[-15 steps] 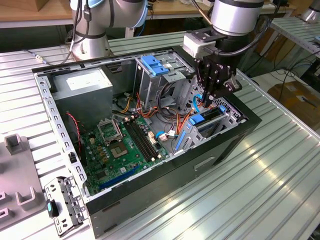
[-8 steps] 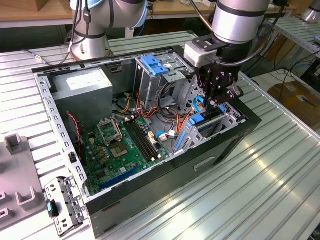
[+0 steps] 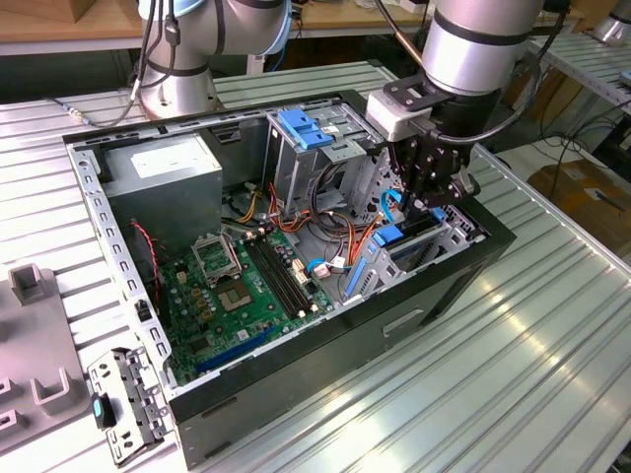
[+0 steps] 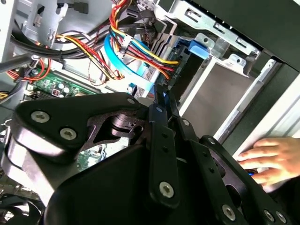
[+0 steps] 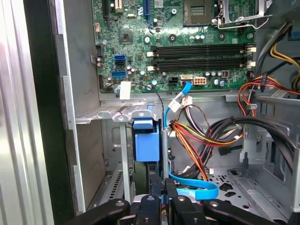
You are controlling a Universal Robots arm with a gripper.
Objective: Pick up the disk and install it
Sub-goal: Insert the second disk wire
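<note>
Your hand (image 3: 434, 192) sits low inside the open computer case (image 3: 473, 258), over the drive bay at the front corner. In the first wrist view the fingers (image 5: 169, 201) are drawn almost together, pinching the upper edge of the disk (image 5: 146, 146), whose blue carrier stands on edge directly under the hand. In the exterior view the disk (image 3: 391, 235) shows as a blue tab just below and beside the hand, already partly down in the metal bay (image 3: 449, 236).

Progress, as a judgement: pick-up is done and the disk is in the bay mouth. Seating is not finished, since the blue carrier stands proud of the bay rim and the hand has not let go.

A person's hand (image 4: 265, 159) rests on the table beside the case, beyond the bay from your hand.

Counts:
- disk: one.
- robot hand: one.
- blue ribbon cable (image 5: 192, 187): one, looping just beside the fingers, not caught between them as far as you can see.
- blue latch plate (image 3: 302, 128): one, on the upper cage, well apart from the hand.
- motherboard (image 3: 246, 286): one, across the case floor.
</note>
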